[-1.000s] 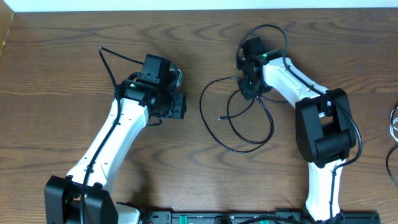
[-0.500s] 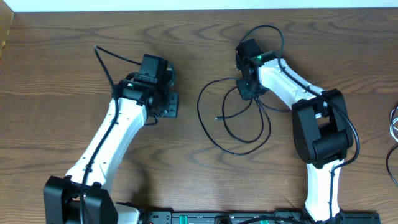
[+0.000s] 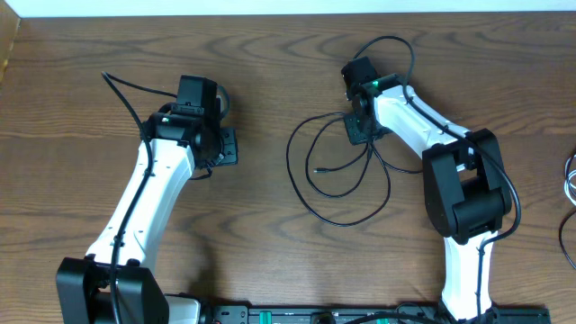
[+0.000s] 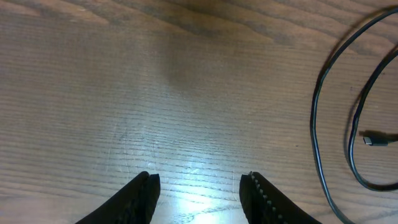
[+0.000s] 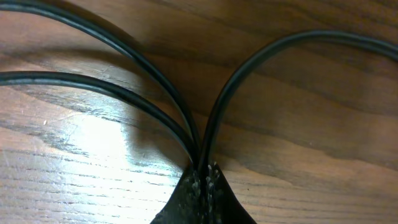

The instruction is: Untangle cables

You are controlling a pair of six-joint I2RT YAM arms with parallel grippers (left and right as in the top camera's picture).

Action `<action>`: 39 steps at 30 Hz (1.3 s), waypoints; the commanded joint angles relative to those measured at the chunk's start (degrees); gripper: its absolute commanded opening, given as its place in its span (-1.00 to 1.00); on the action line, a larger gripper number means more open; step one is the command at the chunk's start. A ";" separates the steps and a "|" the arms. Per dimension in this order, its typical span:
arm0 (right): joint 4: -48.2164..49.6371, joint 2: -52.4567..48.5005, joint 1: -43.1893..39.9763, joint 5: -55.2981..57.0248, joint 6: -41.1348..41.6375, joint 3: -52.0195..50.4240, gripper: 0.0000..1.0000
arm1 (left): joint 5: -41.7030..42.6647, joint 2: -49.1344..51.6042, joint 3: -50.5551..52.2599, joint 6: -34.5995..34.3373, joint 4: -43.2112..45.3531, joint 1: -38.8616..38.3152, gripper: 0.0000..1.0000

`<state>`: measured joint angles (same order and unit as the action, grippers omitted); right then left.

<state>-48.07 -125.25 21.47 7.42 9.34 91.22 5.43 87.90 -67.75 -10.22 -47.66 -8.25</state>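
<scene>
The thin black cable (image 3: 289, 155) lies in loose loops on the wooden table's middle right, with a small plug end (image 3: 315, 169) inside the loops. My right gripper (image 3: 360, 131) sits at the loops' top and is shut on black cable strands. In the right wrist view three strands (image 5: 62, 79) meet at the shut jaws (image 5: 203, 177). My left gripper (image 3: 229, 148) is open and empty, well left of the cable. The left wrist view shows its fingers (image 4: 199, 186) over bare wood, with the cable (image 4: 316, 112) and plug (image 4: 373, 140) at the right. A thin pale cable (image 3: 570, 175) shows at the table's right edge.
The thicker black arm cables arc above each wrist, one by the left arm (image 3: 126, 90) and one by the right arm (image 3: 396, 43). The table's far edge (image 3: 288, 14) runs along the top.
My left arm has swung left, away from the black cable, with its gripper open. My right gripper has closed on the cable, and the loops shifted slightly.
</scene>
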 commanded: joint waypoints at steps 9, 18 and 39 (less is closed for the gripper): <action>-0.63 -3.04 -0.07 -3.72 5.99 -2.75 -0.98 | 0.15 -1.14 0.24 -0.39 -0.31 0.20 -0.05; -5.01 -1.11 -1.79 -1.90 10.21 0.15 -0.98 | 0.15 -1.14 0.24 -0.39 -0.33 0.20 -0.05; -11.30 19.50 -20.15 8.61 7.93 2.16 -0.98 | 2.05 -1.14 0.24 -0.39 -0.28 0.20 -0.06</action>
<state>-59.02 -107.81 4.93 12.27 18.63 92.42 6.50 87.85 -67.75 -10.50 -47.72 -8.25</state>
